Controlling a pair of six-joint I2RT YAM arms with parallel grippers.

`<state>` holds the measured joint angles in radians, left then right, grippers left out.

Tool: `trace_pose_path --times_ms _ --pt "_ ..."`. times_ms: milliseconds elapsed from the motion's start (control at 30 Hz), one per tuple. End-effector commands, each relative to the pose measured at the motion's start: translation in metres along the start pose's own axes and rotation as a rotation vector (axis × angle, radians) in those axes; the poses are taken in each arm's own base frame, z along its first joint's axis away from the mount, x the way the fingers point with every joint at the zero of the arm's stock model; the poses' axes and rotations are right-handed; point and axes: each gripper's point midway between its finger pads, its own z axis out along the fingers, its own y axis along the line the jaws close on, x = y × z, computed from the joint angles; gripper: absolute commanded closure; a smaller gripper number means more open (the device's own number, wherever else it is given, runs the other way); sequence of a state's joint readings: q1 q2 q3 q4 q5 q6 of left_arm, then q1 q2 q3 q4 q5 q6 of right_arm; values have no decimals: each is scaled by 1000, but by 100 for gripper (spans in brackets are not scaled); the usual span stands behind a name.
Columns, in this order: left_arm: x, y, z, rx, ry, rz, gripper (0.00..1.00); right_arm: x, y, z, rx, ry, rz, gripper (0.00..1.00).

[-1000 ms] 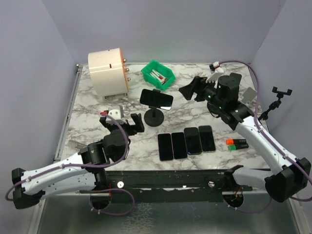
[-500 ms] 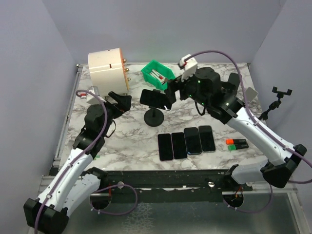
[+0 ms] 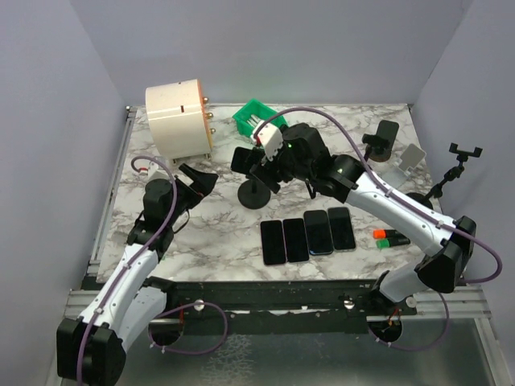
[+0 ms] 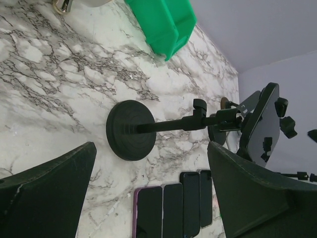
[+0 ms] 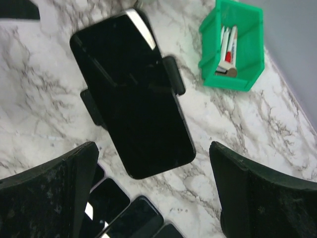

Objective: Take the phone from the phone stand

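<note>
Step in hand, by judgement: approach for the grasp. The phone [image 5: 131, 94] sits clamped in the phone stand [image 4: 130, 130] near table centre. The right gripper [image 5: 152, 153] hovers over it, jaws spread wide and empty. The left gripper [image 4: 151, 153], likewise released, stands at the stand's 9 o'clock. The next move calls for closing on the phone's edges, clear of the clamp arms. A row of phones [image 3: 308, 235] lies at 5 o'clock and a green bin [image 5: 233, 47] at 12, leaving open room upward.

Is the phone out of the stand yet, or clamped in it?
Clamped in: the phone sits between the side clamps of the phone stand; right gripper open, not gripping.
</note>
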<state>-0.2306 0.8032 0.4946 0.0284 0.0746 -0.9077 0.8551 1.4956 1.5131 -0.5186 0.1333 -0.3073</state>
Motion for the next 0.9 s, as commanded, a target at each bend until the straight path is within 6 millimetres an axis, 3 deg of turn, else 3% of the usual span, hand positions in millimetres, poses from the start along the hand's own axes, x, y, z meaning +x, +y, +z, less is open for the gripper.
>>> trace_pose_path --times_ms 0,167,500,700,867 --pt "0 -12 9 51 34 24 6 21 8 -4 -42 18 -127 0" --pt "6 -7 16 48 52 23 7 30 8 3 -24 28 -146 0" --pt "13 -12 31 78 99 -2 9 27 0 27 16 44 -204 0" --pt "13 -27 37 136 131 -10 15 37 6 40 -3 64 -209 2" --pt "7 -44 29 206 106 -30 15 38 9 44 -5 59 -197 9"
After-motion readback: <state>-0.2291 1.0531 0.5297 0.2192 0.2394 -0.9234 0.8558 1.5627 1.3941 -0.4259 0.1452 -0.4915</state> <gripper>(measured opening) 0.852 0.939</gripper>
